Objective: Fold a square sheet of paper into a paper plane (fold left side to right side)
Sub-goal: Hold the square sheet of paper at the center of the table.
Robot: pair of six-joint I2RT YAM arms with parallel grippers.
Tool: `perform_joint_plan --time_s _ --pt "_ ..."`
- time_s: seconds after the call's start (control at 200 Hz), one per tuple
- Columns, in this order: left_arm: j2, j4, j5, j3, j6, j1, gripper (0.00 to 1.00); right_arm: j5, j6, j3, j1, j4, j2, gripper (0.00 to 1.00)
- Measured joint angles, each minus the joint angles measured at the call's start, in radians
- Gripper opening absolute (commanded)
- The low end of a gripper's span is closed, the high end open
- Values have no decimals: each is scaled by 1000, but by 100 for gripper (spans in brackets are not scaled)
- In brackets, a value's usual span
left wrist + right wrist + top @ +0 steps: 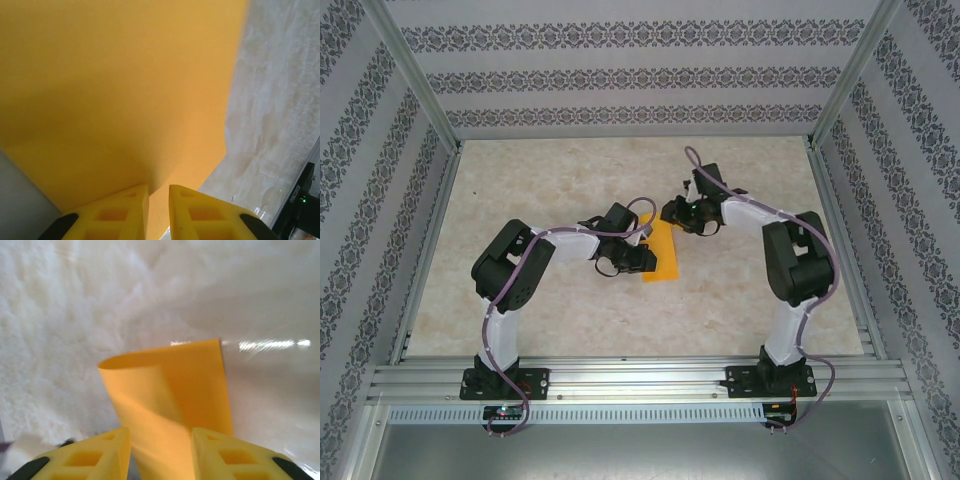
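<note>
The pale marbled table is walled on three sides by patterned panels, with a metal rail along its near edge where both arms are bolted. The left arm bends in from the left and the right arm from the right, and their heads meet near the table's middle.

Between them is the orange paper, which from above looks like a narrow upright strip. The left jaws are at its left edge and the right jaws at its far end.

In the left wrist view the paper rises close in front of the camera. The yellow fingers are nearly together with its lower edge between them, but the left jaws are not pinching it.

In the right wrist view the paper is doubled over in a soft, uncreased curl, with its far corner on the table. The right jaws are spread, with their fingers on either side of the paper. I cannot tell whether they touch it.
</note>
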Motion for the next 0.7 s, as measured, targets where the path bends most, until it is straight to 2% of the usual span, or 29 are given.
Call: perform_joint_plan --time_s 0.16,0.265,0.43,0.704 --pt "0 0 0 0 0 0 20 1 -24 -123 -22 -2 -183 22" --pt "0 -1 -1 1 0 0 20 -8 -16 -250 13 0 -248 19" --pt "0 -8 -4 5 0 0 20 -11 13 -385 102 -13 -253 18" --pt "0 -22 -13 11 0 -2 20 -3 31 -376 133 10 -190 16"
